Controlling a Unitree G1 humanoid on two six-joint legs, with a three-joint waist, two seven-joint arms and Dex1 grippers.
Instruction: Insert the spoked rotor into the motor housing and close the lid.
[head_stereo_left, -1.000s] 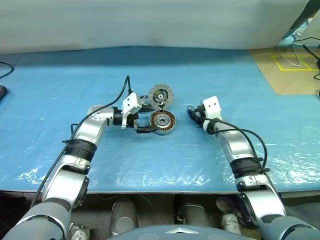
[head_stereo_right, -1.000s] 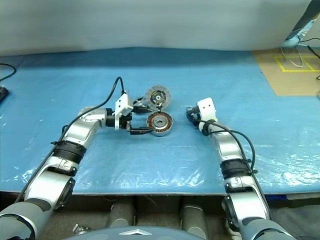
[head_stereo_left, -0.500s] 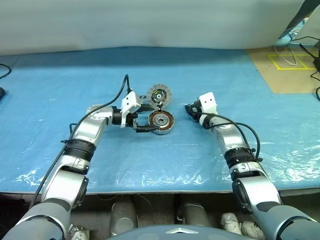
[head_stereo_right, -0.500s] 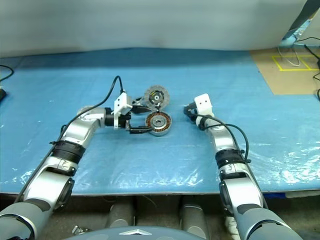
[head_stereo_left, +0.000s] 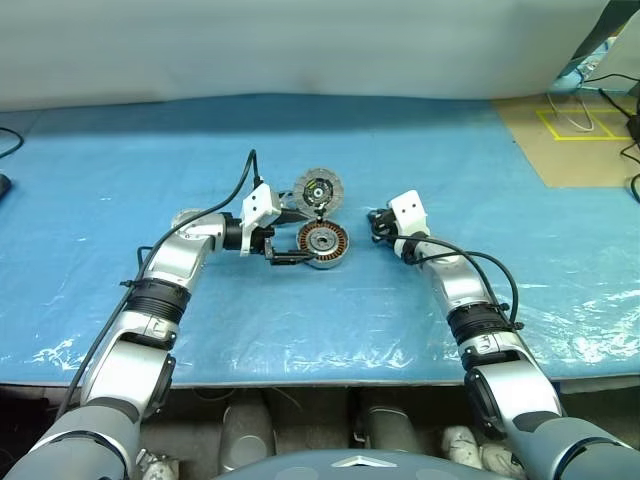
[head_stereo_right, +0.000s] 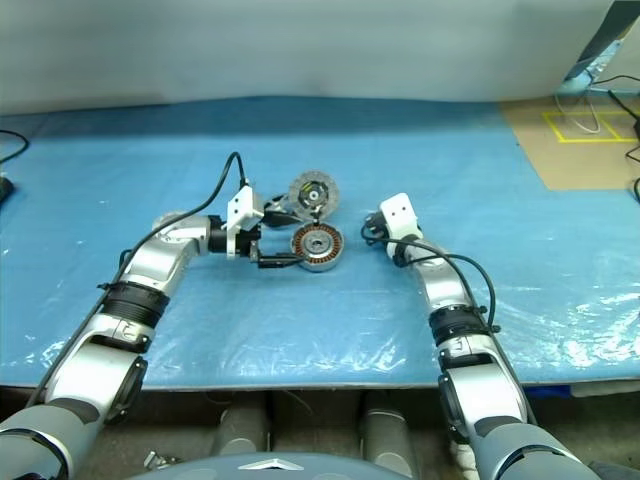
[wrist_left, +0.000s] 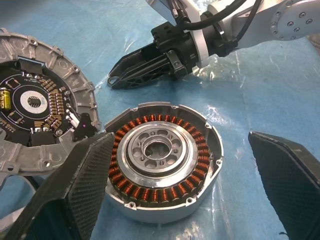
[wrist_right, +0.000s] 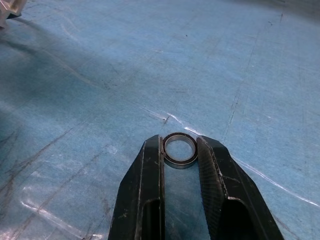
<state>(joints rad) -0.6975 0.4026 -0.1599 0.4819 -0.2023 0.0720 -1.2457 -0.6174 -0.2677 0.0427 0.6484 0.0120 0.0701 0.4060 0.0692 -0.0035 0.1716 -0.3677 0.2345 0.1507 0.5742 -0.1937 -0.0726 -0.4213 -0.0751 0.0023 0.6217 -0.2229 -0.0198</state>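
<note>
Right claw (wrist_right: 180, 150) narrowed onto small ring (wrist_right: 180, 149), motor housing (wrist_left: 162, 161) face-up

Motor housing (head_stereo_left: 325, 242) just before lid (head_stereo_left: 319, 189), both on table (head_stereo_left: 120, 180).

Motor housing (wrist_left: 162, 162) flanked by left end effector (wrist_left: 180, 197) fingers, lid (wrist_left: 37, 105) just beside, right end effector (wrist_left: 116, 80) near

Copper-orange windings ring the silver motor housing (wrist_left: 163, 161) on blue sheeting (wrist_left: 260, 90).
</note>
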